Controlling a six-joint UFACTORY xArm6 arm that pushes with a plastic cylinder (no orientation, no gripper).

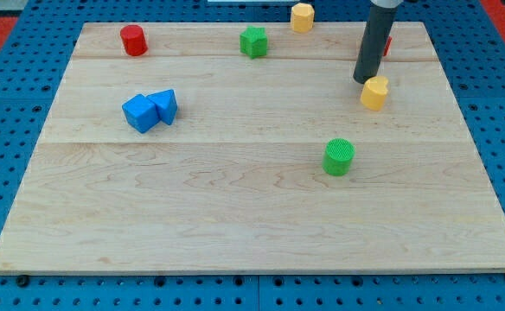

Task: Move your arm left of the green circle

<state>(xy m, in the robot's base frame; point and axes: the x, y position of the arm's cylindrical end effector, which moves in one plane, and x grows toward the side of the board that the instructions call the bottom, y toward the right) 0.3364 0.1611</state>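
Worktop (235,225) is a pale wooden board on a blue pegboard surround (10,121). Far left, near the view's top: red cylinder (133,40), upright, alone. Below and a little right of it, two blue blocks touching each other: a blue cube (139,113) and, against its right side, a smaller blue block (164,105) whose shape I cannot make out for sure, possibly a wedge. Moving right, near the top edge: green block (253,41), star-like or notched outline, standing apart from everything else. Right of that, at the very top edge of the board: yellow block (302,16), looks hexagonal. Lower down, right of centre: green circle (339,157), a short ribbed cylinder, standing alone in the middle band of the board, well clear of other blocks. Above it and slightly right: my tip (362,80), the dark rod coming down from the view's top. The tip sits just at the upper left of a second yellow block (374,92), touching or all but touching it; I cannot tell which. A sliver of red (387,45) shows behind the rod's right side, mostly hidden, shape unknown. So the tip is above and to the right of the green circle, well apart from it. No jaws on this rig, only the rod, so nothing is grasped.
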